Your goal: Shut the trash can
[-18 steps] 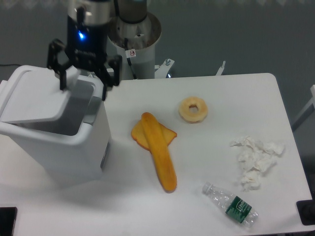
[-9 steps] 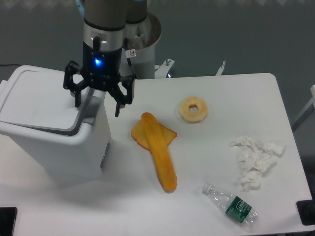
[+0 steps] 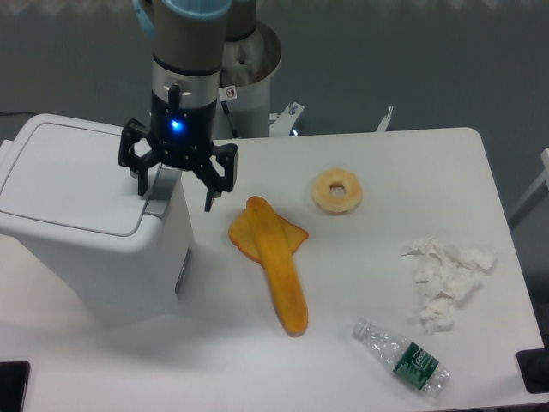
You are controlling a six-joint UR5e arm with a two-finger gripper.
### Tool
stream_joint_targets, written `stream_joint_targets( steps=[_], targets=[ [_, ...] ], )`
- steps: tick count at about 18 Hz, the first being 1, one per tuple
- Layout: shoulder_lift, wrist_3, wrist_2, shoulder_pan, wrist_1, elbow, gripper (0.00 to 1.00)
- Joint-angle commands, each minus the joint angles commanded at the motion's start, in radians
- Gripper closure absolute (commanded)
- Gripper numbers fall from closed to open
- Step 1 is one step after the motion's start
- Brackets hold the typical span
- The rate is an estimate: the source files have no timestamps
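Observation:
The trash can (image 3: 90,232) is a large boxy white bin at the left of the table. Its flat lid (image 3: 73,176) lies down flat on the rim, with the grey latch tab (image 3: 159,196) at its right edge. My gripper (image 3: 174,190) hangs over the can's right edge, just above the latch tab. Its fingers are spread apart and hold nothing. One finger (image 3: 141,182) is over the lid, the other (image 3: 209,194) is off the can's right side.
On the white table (image 3: 386,154) lie an orange elongated toy (image 3: 276,262), a beige ring (image 3: 336,190), crumpled white tissue (image 3: 444,279) and a small plastic bottle (image 3: 403,356). The arm's grey base (image 3: 236,73) stands behind the table.
The lid has gone from raised with the bin's inside showing to lying flat. My gripper has moved right and slightly down, from the can's back to above the latch tab.

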Motion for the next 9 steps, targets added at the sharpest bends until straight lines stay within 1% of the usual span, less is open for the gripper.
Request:
stream_joint_targets(
  steps=[3, 4, 7, 9],
  targets=[
    [0.001, 0.0, 0.002, 0.0, 0.002, 0.003, 0.0],
    [0.006, -0.002, 0.0, 0.0, -0.002, 0.014, 0.0],
    [0.012, -0.011, -0.002, 0.003, 0.0, 0.073, 0.0],
    [0.012, 0.003, 0.002, 0.02, 0.0, 0.094, 0.0]
  ],
)
